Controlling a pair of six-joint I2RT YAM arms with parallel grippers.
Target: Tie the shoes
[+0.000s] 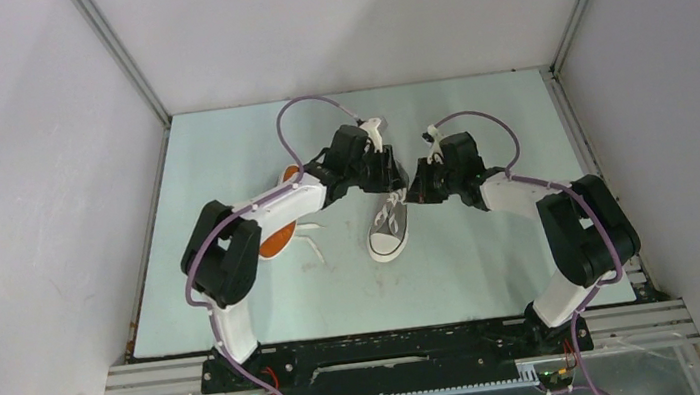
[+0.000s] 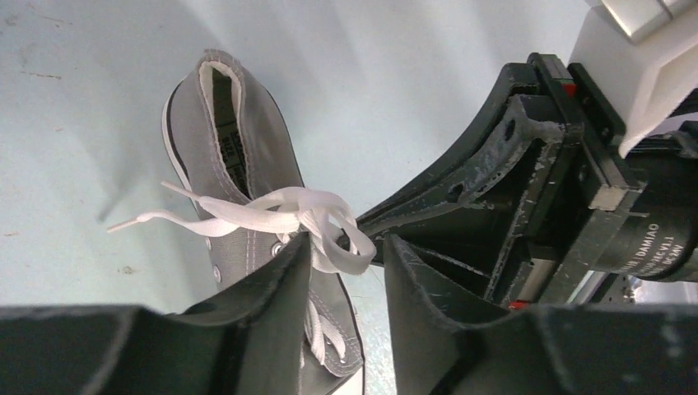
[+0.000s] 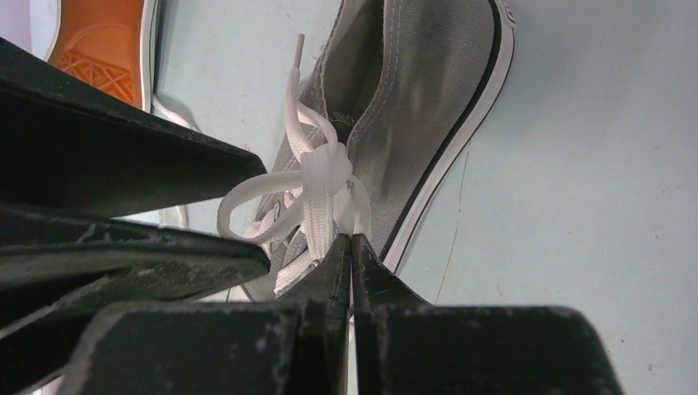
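Observation:
One grey shoe point(image 1: 388, 234) stands upright mid-table, white toe cap toward the arms. It also shows in the left wrist view point(image 2: 239, 156) and the right wrist view point(image 3: 420, 90). Its white laces point(image 2: 296, 212) are crossed into a knot with loops over the tongue. My left gripper point(image 2: 347, 243) is open, and one lace loop lies between its jaws. My right gripper point(image 3: 351, 240) is shut on a strand of the lace point(image 3: 317, 197) just below the knot. Both grippers point(image 1: 389, 175) point(image 1: 414, 190) meet over the shoe's heel end. The second shoe point(image 1: 279, 238) lies on its side, orange sole showing, partly hidden under my left arm.
The second shoe's orange sole also shows in the right wrist view point(image 3: 103, 41). Its loose lace point(image 1: 313, 245) trails on the pale green table point(image 1: 496, 270). White walls enclose the table on the left, back and right.

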